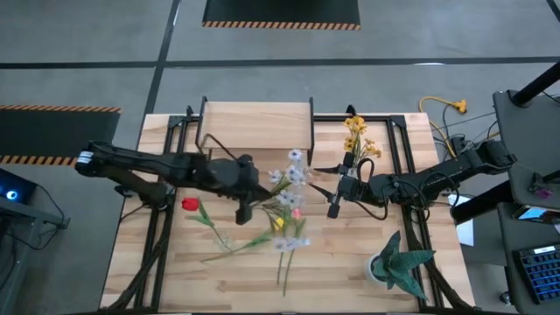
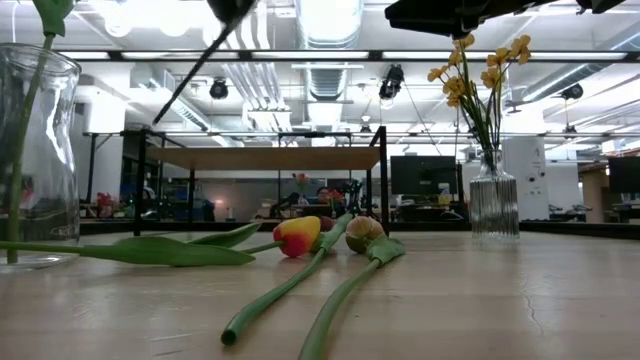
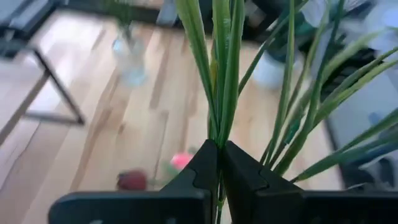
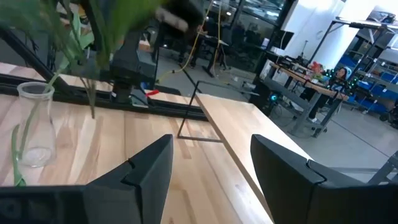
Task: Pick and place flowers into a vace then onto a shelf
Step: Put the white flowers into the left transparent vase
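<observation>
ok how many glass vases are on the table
2. One clear vase stands close at the low view's left edge, holding a stem; a ribbed vase with yellow flowers stands farther back, right. Others may be hidden.

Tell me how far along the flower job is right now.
Done: the yellow-bloomed bunch stands in a ribbed vase. In hand: the left gripper is shut on the stems of the pale blossom spray, held above the table. The right gripper waits open nearby. Left: a red tulip and other tulips lie on the table, a clear vase waits, and the shelf carries nothing.
</observation>
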Controlling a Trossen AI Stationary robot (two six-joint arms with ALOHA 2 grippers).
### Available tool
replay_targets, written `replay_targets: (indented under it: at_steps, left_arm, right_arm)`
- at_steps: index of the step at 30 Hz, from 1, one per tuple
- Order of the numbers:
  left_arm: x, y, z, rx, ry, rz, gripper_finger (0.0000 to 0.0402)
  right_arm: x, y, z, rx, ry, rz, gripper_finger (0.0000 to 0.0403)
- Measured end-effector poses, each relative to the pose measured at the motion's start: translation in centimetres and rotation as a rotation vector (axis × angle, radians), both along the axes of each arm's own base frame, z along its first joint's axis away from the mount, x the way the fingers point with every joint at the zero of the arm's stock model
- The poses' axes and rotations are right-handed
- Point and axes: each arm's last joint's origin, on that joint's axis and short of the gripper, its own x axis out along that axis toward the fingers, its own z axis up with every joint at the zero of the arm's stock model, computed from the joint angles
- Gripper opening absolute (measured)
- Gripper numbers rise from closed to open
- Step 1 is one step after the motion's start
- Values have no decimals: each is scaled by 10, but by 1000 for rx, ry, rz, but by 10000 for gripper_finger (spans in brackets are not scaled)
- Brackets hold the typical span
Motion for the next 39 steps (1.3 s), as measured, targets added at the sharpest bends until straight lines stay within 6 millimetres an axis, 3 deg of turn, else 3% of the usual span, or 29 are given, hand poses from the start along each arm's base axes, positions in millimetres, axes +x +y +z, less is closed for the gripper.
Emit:
replay_targets:
  at_steps: [7,19,30,39]
  left_arm:
    - [-24,-22,22,-32,-128,-102,0]
    - [-49,-51,32,-50,-170,-236,0]
    - [-57,-57,26,-74,-123,-241,0]
    - [-62,-57,-1,-39,-94,-188,0]
  right_arm:
    - [0,0,0,2,-1,0,207]
    - [0,0,0,3,-1,0,207]
    - [0,0,0,3,-1,0,207]
    - [0,0,0,3,-1,0,207]
